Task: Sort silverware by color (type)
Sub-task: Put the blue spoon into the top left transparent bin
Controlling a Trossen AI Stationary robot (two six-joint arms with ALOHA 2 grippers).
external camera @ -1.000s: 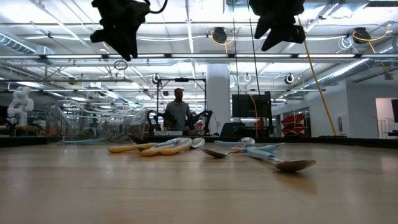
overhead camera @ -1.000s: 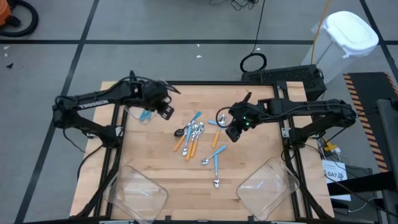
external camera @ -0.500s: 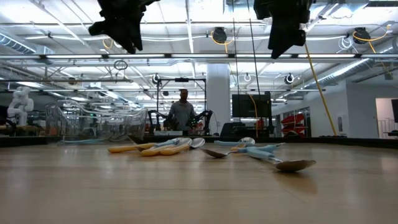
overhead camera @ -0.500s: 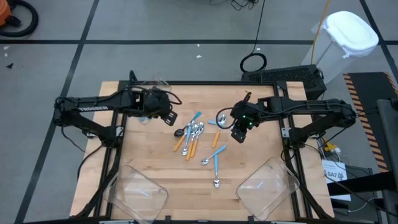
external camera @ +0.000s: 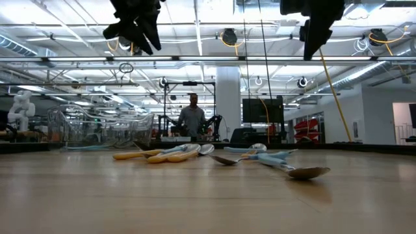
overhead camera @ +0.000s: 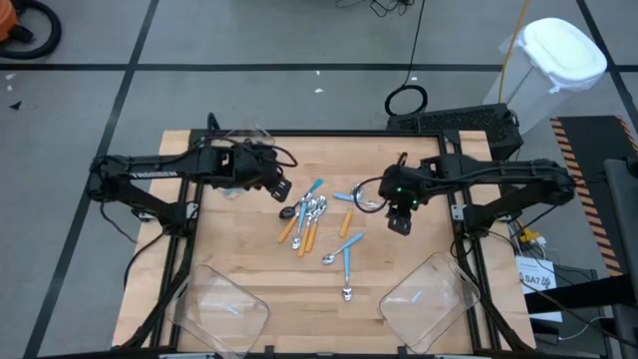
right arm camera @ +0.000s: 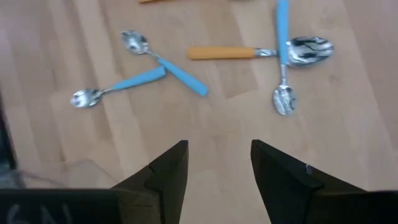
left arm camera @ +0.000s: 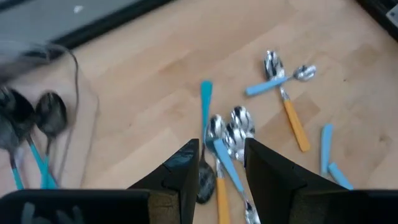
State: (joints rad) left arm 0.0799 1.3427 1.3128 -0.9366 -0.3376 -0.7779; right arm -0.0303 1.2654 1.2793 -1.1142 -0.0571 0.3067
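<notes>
The silverware (overhead camera: 309, 212) lies loose in the middle of the wooden table: small spoons with light-blue or orange handles, several bunched in a pile (left arm camera: 227, 140), others scattered toward the near edge (right arm camera: 124, 84). In the low view they lie in a flat row (external camera: 195, 152). My left gripper (overhead camera: 282, 189) hovers open, high above the pile's far-left side (left arm camera: 221, 165). My right gripper (overhead camera: 401, 221) hovers open to the right of the spoons (right arm camera: 219, 165), also high (external camera: 315, 29). Neither holds anything.
A clear bin (left arm camera: 37, 124) at the table's far left holds dark-bowled spoons with blue handles. Two more clear bins stand at the near left (overhead camera: 221, 304) and near right (overhead camera: 431, 294) corners. A person (external camera: 192, 117) stands far behind the table.
My left gripper has swung from over the far-left bin toward the table's right, nearer the spoon pile. My right gripper has shifted toward the table's right and near edges and rolled about its own axis. The spoons have not moved.
</notes>
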